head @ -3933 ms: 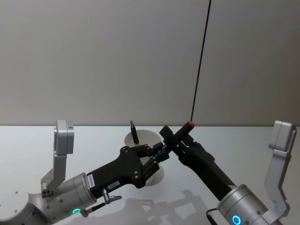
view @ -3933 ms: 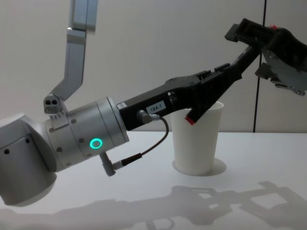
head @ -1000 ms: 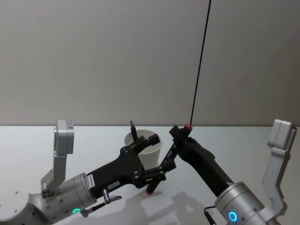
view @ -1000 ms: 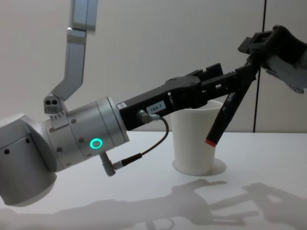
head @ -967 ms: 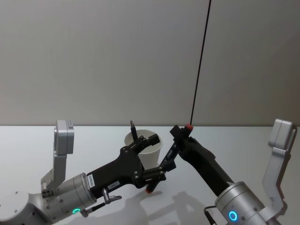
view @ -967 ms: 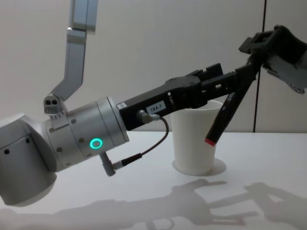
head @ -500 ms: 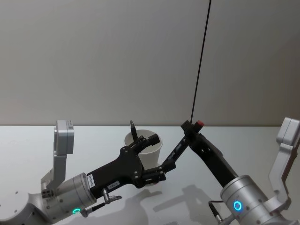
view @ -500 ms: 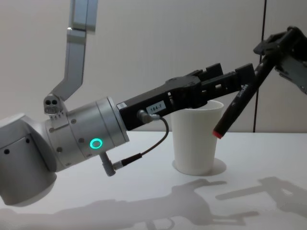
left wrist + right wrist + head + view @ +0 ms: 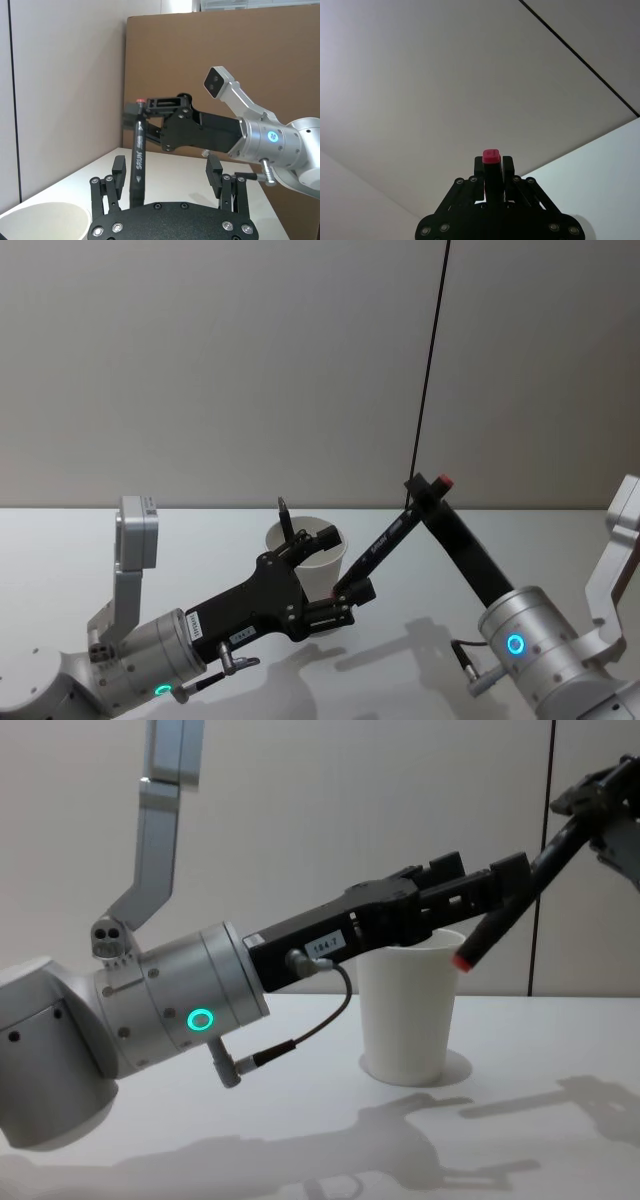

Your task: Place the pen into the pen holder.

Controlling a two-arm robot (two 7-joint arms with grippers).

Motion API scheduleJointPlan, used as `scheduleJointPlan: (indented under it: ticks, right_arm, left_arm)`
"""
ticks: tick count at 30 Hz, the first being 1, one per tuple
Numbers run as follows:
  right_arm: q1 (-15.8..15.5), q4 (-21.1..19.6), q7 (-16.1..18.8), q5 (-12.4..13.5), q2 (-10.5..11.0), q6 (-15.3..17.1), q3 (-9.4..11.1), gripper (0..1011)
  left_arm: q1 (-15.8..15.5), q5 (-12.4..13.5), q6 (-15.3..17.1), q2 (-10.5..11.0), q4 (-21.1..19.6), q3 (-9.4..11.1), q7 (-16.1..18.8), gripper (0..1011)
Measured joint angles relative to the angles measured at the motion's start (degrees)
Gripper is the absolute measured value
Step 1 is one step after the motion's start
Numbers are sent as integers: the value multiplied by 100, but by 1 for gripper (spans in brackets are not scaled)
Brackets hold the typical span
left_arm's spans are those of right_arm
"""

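Since a second ago the right gripper (image 9: 428, 486) has swung up and out toward 2 o'clock in head view, taking the pen (image 9: 382, 542) with it; the pen's red lower tip, which hung low beside the cup wall, now sits up near rim height in chest view.

Right gripper is clamped on the pen's upper end. Right wrist view shows the red cap (image 9: 491, 156) poking out between its fingers (image 9: 507, 165); head view shows the same cap just past the claw.

Pen is black, tilted, running from the right gripper down toward 7 o'clock in head view. Not in the pen holder (image 9: 318, 562): chest view puts the red tip (image 9: 464, 961) just outside the cup (image 9: 410, 1010) at its 3 o'clock side, level with the rim. Head view can't separate tip from the left gripper; chest view can.

Left gripper (image 9: 167, 172) hovers beside the cup, fingers spread wide, holding nothing. Left wrist view shows the pen (image 9: 137, 150) standing between the two open fingers (image 9: 118, 170), with printed lettering on the barrel, and the cup rim (image 9: 45, 210) at the view's lower corner. That view also catches the right arm (image 9: 260, 140) beyond.

Cup stands upright on the white table (image 9: 300, 1140).
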Motion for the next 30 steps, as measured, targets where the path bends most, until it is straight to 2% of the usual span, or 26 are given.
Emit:
scheduleJointPlan:
  ticks: [17, 30]
  right_arm:
    - [301, 182, -69, 467, -124, 5, 198, 219]
    - [592, 430, -32, 482, -135, -83, 125, 218]
  left_arm:
    - [0, 0, 0, 0, 0, 0, 0, 1003]
    - [0, 0, 0, 0, 0, -1, 0, 1003]
